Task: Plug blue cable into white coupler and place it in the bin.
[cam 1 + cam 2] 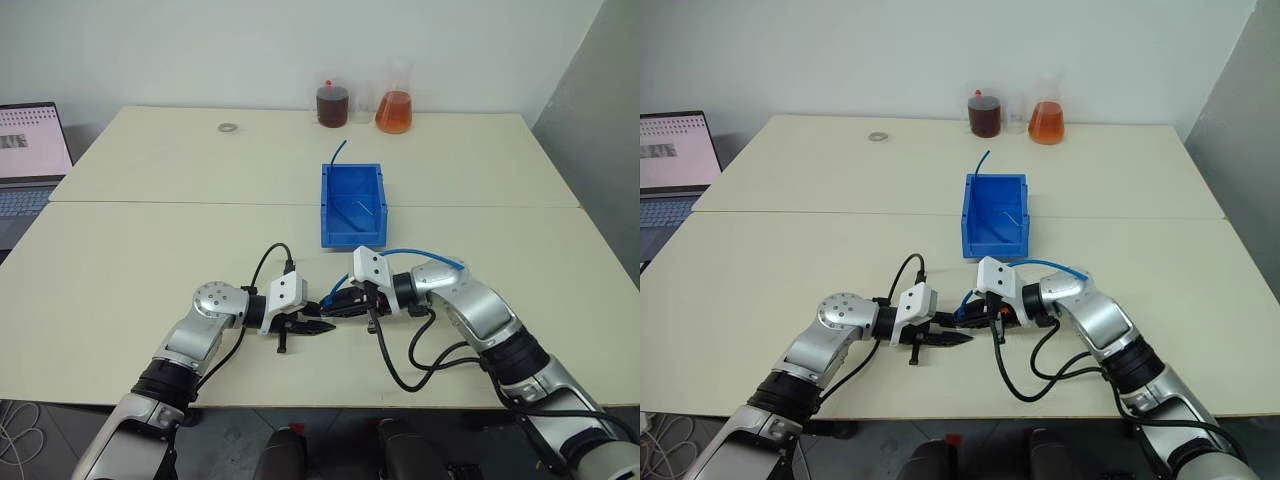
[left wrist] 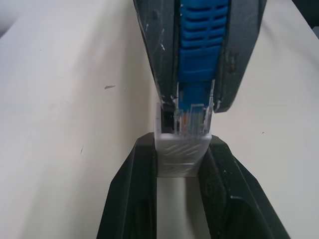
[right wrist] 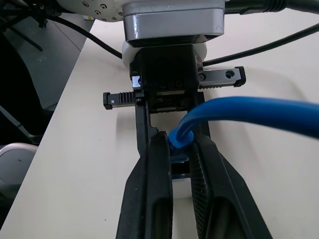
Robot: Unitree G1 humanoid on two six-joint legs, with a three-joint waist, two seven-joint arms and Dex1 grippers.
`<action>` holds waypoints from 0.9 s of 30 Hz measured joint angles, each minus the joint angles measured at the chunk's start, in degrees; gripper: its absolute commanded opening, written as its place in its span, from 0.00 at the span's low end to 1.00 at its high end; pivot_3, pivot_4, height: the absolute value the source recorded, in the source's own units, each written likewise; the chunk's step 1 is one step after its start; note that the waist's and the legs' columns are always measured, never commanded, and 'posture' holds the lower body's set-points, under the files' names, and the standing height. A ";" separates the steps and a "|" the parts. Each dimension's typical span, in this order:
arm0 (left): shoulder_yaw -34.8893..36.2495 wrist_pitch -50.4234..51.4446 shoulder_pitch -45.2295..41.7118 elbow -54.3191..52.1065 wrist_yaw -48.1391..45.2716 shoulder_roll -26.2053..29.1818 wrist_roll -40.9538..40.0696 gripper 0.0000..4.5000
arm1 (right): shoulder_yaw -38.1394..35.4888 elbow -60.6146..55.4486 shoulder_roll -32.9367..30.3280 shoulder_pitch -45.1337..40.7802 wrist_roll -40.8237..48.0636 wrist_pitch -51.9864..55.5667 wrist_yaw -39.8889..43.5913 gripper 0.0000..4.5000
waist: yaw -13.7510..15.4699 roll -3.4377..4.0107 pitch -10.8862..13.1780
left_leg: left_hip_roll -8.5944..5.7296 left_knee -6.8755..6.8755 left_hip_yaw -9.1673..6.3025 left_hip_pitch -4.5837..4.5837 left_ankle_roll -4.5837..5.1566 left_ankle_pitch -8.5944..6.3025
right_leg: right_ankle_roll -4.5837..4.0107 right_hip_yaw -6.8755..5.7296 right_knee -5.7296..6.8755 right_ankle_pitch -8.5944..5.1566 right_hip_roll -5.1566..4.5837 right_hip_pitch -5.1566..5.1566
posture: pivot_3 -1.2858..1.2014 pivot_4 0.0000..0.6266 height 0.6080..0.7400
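Bench is two pale tops butted together, seam running across beneath the bin; laptop at the far left edge, two flasks of dark and orange liquid at the back edge, small ring far back left; the bin stands upright past the middle of the bench, just beyond both hands, a short dark-blue cable stub poking up from its back rim; both forearms come in low from the near edge and bend inward so the hands face each other tip to tip above the bench, each pitched slightly down; left hand points right, fingers clamped on the white coupler, held by its sides with the socket end facing the other hand; right hand points left, fingers closed on the ribbed blue boot of the blue cable; cable arcs up and back over the right wrist; clear plug sits at the coupler's socket mouth, touching its rim, offset to one side; can't tell if it's seated.
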 measured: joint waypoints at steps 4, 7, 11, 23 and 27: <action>-0.04 -0.07 -0.04 -0.02 0.01 -0.02 0.10 0.18 | 0.23 0.24 -0.98 -0.18 -0.61 -0.12 0.22 0.05 | -0.01 0.00 0.00 | 0.00 0.00 0.00 0.00 0.00 0.00 | 0.00 0.00 0.00 0.00 0.00 0.00 | 0.52 0.24 1.00; -0.06 -0.10 -0.03 -0.04 0.01 -0.03 0.13 0.18 | 0.34 0.25 -1.03 -0.20 -0.89 -0.50 0.34 0.05 | 0.03 0.00 0.00 | 0.00 0.00 0.00 -0.01 0.00 0.00 | 0.00 0.00 0.00 0.00 0.00 0.00 | 0.52 0.24 1.00; -0.07 -0.12 -0.03 -0.04 0.06 -0.06 0.17 0.18 | 0.37 0.20 -1.03 -0.20 -1.27 -0.79 0.47 0.05 | 0.03 0.00 0.00 | 0.00 0.00 -0.01 0.00 0.00 0.00 | 0.00 -0.01 0.00 0.00 0.00 0.00 | 0.52 0.24 1.00; -0.07 -0.10 -0.02 0.01 0.12 -0.06 0.42 0.18 | 3.11 -0.05 -1.02 -0.17 -5.43 -4.02 -0.46 0.05 | 0.02 0.00 -0.07 | 0.00 0.00 0.01 0.05 0.00 0.00 | 0.00 0.00 0.00 0.00 0.00 0.03 | 0.52 0.24 1.00; -0.07 -0.05 -0.01 0.00 0.23 -0.06 0.52 0.18 | 3.62 0.15 -1.02 -0.17 -6.41 -5.06 -0.55 0.05 | 0.00 0.01 -0.16 | 0.00 0.00 0.01 0.13 0.01 0.01 | 0.00 0.02 0.02 0.00 0.01 0.09 | 0.52 0.24 1.00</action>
